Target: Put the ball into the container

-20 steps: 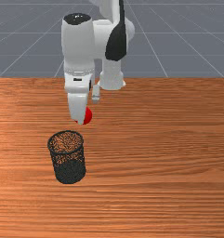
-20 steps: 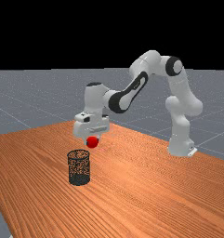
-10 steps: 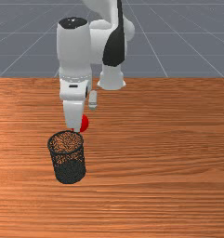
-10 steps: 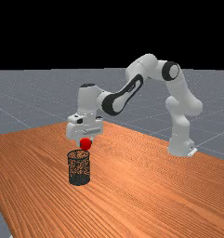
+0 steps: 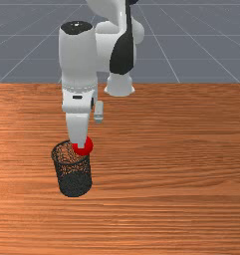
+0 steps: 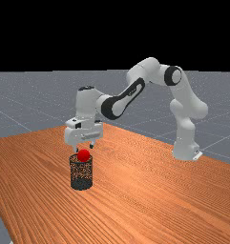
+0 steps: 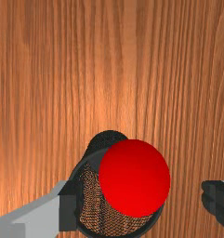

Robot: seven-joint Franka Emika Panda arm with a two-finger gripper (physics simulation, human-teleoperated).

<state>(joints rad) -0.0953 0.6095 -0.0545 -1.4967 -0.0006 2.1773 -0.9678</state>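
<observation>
The container [image 6: 81, 174], a black wire-mesh cylinder, stood upright on the orange-brown wooden table [image 6: 150, 200], its long axis vertical and its round, open mouth facing up. The glossless red ball [image 6: 83, 155], a plain sphere as wide along one axis as any other, was at that mouth, overlapping its rim in the front and far views; it seemed to sit at about rim height, though the depth was hard to judge. Above it hung the white gripper [image 6: 84, 148], its dark-tipped fingers [image 7: 69, 207] spread wide, with gaps between them and the ball on both sides. Streaked grain ran left to right across the front view's tabletop.
</observation>
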